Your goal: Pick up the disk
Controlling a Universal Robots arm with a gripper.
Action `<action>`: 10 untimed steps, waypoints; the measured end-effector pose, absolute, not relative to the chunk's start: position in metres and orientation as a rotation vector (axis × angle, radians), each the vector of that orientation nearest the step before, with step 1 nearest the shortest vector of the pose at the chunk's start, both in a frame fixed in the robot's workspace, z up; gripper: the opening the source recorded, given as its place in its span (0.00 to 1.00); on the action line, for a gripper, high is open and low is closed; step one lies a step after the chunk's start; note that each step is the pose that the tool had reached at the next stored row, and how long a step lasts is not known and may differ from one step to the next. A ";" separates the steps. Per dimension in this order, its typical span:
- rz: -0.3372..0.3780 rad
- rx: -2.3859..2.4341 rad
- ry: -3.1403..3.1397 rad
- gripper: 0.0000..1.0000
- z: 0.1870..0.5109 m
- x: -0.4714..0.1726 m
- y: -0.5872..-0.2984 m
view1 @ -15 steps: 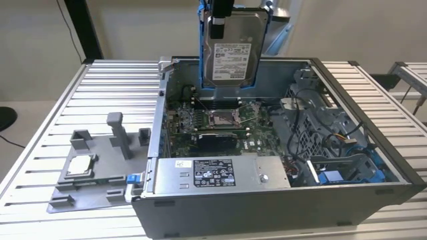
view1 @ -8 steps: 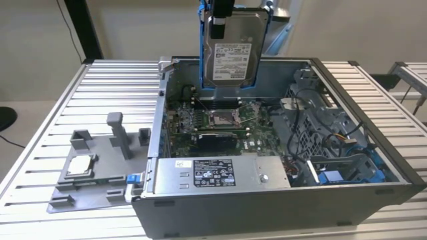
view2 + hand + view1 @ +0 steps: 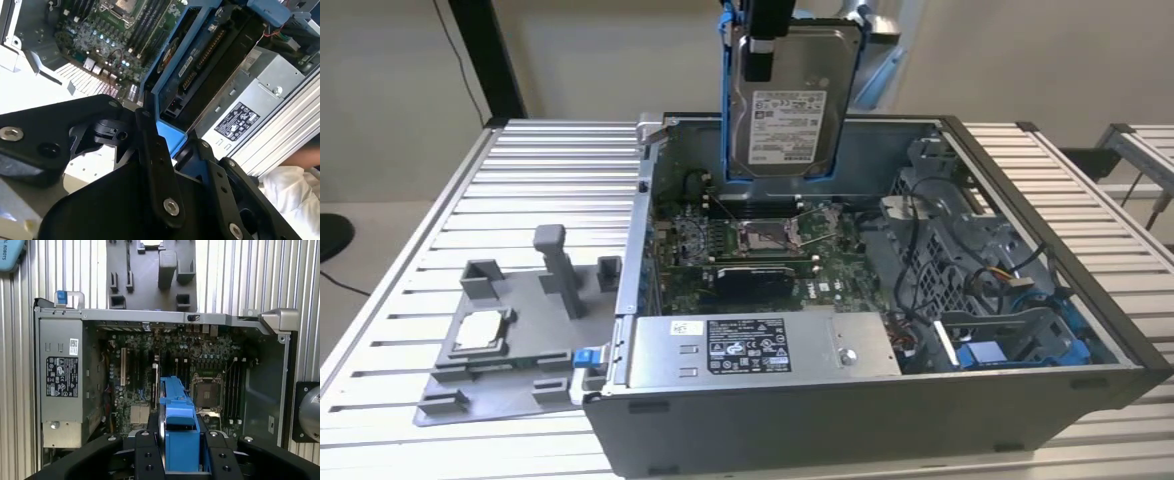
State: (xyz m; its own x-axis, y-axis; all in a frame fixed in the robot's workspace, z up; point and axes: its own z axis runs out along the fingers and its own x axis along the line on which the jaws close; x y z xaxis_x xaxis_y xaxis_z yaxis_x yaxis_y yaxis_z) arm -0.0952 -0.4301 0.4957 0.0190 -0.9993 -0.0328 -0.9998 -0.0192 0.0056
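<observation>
The disk [image 3: 790,112], a silver-grey metal drive with a white label in a blue plastic bracket, hangs upright above the back of the open computer case [image 3: 1067,395]. My gripper [image 3: 767,35] is shut on its upper end at the top of the exterior view. In the first wrist view the blue bracket [image 3: 177,412] sits edge-on between the black fingers [image 3: 146,457] of the gripper [image 3: 180,447], with the motherboard far below. The second wrist view shows the disk [image 3: 200,62] from its connector side, clamped in the gripper [image 3: 172,142].
Inside the case lie the motherboard [image 3: 761,235] and, at the front, a long grey box with a black label [image 3: 754,345]. A grey fixture [image 3: 507,340] holding a small square chip [image 3: 478,328] stands on the slatted metal table [image 3: 400,290] at the exterior view's left.
</observation>
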 end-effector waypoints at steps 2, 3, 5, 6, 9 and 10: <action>0.043 -2.229 2.187 0.00 0.496 -0.094 -0.434; 0.043 -2.229 2.187 0.00 0.496 -0.093 -0.436; 0.043 -2.229 2.187 0.00 0.496 -0.091 -0.441; 0.043 -2.229 2.187 0.00 0.496 -0.089 -0.443; 0.043 -2.229 2.187 0.00 0.495 -0.084 -0.452; 0.043 -2.229 2.187 0.00 0.495 -0.082 -0.455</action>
State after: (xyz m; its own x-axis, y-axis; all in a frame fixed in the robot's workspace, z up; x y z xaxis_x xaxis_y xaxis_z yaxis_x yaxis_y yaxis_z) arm -0.0822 -0.4546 0.4954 0.0189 -0.9993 -0.0328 -0.9998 -0.0191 0.0061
